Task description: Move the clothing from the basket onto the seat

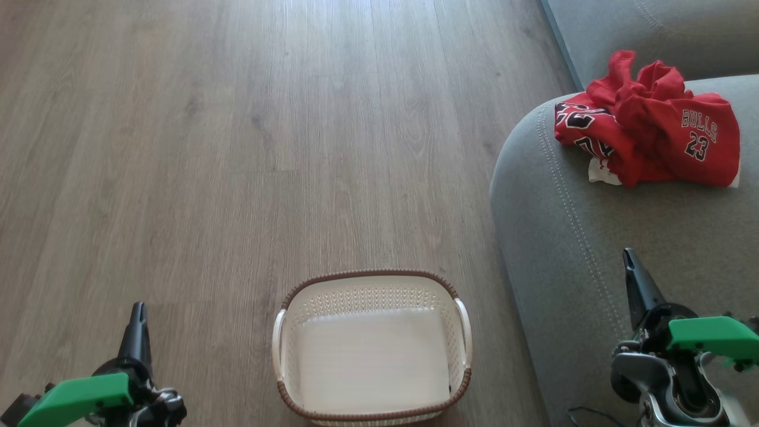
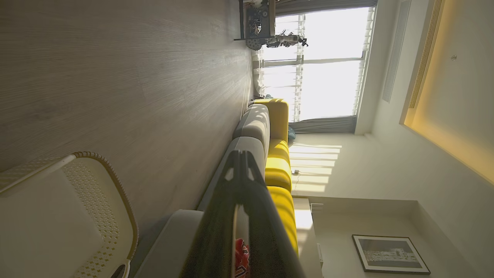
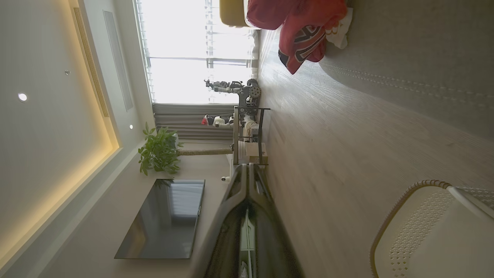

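Basket (image 1: 367,274) is empty: white perforated tub with a brown woven-look rim, on the wood floor (image 1: 237,148) near centre, just left of the grey sofa (image 1: 593,249). Both red garments (image 1: 646,127) lie in one bunched heap on the sofa, far right. From that I'd call the transfer done.

Left gripper (image 1: 137,314) is near-left over the floor, fingers pressed together, nothing in them. Right gripper (image 1: 630,261) is near-right over the sofa cushion, fingers likewise together and empty, well apart from the heap.

Risks for you:
- The heap sits right at the sofa's rounded left edge. The left garment (image 1: 578,124) lies just inside the curve — the head view shows its corner still on the cushion. A nudge or cushion bounce could slide it off, and that undoes the task.
- The right gripper is over the cushion. Sweep it toward the far side and the fingertip could snag fabric and drag the heap.
- The basket looks like light plastic and sits close to the sofa base, so a base move or a left-arm swing could knock it.

Readable text: "BULLS" over "23" on the right garment (image 1: 699,136), black with a white outline. The left garment has black-and-white lettering too, but it's folded — can't read it. Nothing else is legible.
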`<state>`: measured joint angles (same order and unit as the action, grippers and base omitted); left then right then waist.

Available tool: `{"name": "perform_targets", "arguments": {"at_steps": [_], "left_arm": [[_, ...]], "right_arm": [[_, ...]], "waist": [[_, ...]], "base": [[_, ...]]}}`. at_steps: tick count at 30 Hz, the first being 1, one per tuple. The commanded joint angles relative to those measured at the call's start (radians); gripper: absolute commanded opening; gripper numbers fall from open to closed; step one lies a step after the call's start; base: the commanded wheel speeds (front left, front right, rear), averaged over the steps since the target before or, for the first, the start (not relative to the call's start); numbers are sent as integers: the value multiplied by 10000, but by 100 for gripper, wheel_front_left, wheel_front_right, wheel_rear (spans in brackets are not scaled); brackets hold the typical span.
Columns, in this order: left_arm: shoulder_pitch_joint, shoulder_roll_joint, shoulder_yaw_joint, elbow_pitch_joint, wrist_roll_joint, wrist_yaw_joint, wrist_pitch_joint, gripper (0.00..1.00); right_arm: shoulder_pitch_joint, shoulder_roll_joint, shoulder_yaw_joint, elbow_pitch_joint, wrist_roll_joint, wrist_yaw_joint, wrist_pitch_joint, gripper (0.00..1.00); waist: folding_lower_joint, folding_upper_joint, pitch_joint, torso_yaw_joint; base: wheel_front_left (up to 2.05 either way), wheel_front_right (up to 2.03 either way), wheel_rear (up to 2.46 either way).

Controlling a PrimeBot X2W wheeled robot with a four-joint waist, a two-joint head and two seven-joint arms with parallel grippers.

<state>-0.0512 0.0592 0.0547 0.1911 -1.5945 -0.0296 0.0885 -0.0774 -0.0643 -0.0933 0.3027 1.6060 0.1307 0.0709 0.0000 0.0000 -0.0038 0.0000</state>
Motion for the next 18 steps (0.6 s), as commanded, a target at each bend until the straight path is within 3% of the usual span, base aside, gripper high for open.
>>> {"name": "perform_targets", "arguments": {"at_steps": [1,18], "left_arm": [[-497,8,487,-370,-237,-146,128,0],[-500,-2,501,-371,-235,-148,140,0]], "right_arm": [[-524,-163,157,-415,340,0,135,0],[-516,-252,276,-426,456,0,43,0]], "waist": [[0,0,8,-4],[0,0,8,-5]], "base": [[0,0,0],[0,0,0]]}}
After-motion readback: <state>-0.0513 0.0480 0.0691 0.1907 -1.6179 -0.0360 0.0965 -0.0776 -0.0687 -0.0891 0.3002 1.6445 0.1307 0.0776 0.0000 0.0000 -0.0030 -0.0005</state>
